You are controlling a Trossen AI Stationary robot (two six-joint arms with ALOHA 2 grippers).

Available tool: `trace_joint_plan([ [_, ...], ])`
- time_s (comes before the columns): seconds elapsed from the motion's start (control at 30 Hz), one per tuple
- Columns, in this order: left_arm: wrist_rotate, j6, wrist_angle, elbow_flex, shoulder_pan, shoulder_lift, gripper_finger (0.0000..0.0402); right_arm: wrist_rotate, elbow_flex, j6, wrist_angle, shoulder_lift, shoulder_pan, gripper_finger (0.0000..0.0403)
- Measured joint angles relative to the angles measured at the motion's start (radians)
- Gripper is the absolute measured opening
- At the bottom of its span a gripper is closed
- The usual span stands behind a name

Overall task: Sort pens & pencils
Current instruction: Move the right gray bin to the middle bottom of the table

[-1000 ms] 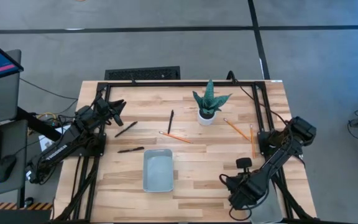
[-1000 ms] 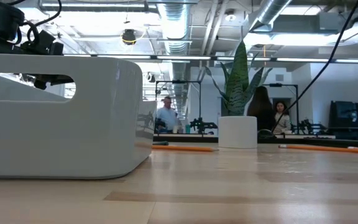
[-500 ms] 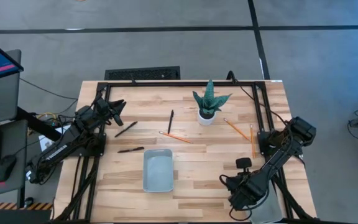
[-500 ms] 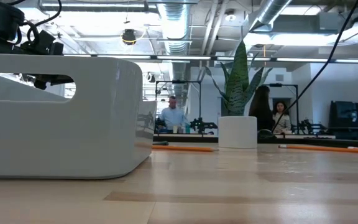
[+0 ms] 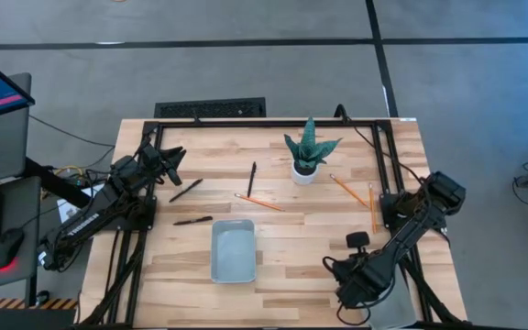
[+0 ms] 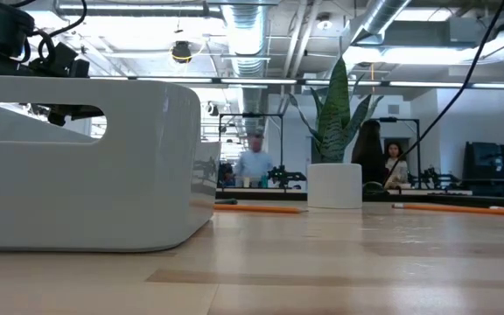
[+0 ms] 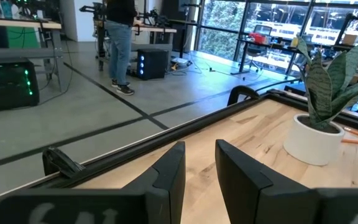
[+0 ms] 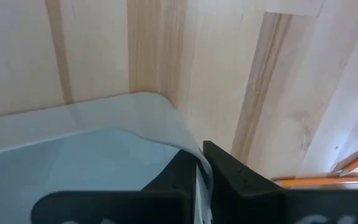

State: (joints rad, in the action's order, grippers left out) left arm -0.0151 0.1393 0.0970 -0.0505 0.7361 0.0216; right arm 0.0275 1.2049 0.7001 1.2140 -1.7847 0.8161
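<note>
Nearest on the pale wooden counter (image 5: 301,261), a grey rounded plastic tray (image 5: 232,252) is seen with nothing in it. At the near right, the right claw (image 8: 199,165) is held clenched on the rim of a second grey tray, at its corner. Beyond the first tray, three thin black pens (image 5: 192,220) are spread on the left half: one just beside the tray's far left corner, one (image 5: 186,190) farther left, one (image 5: 252,179) near the middle. The orange wooden pencils (image 5: 259,202) are left loose too, two of them (image 5: 345,188) (image 5: 372,209) to the right. A small green plant in a white pot (image 5: 306,154) is set farther back. The left claw (image 7: 199,146) is kept released and bare over the far left. No pen, pencil or arm is found displaced since the earlier pictures; only a person (image 6: 254,164) in the room behind is now seen farther right.
</note>
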Motion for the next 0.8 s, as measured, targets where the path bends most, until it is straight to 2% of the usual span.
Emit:
trace_joint_plan([
  [0.3, 0.000, 0.000, 0.000, 0.000, 0.000, 0.000, 0.0079, 0.000, 0.026, -0.037, -0.028, -0.003, -0.106, 0.0043],
  [0.6, 0.000, -0.030, 0.000, 0.000, 0.000, 0.000, 0.0079, 0.009, 0.152, -0.121, -0.031, -0.003, -0.273, 0.0028],
  [0.8, 0.000, -0.091, 0.000, 0.000, 0.000, 0.000, 0.0079, 0.010, 0.229, -0.175, -0.079, -0.003, -0.366, 0.0036],
])
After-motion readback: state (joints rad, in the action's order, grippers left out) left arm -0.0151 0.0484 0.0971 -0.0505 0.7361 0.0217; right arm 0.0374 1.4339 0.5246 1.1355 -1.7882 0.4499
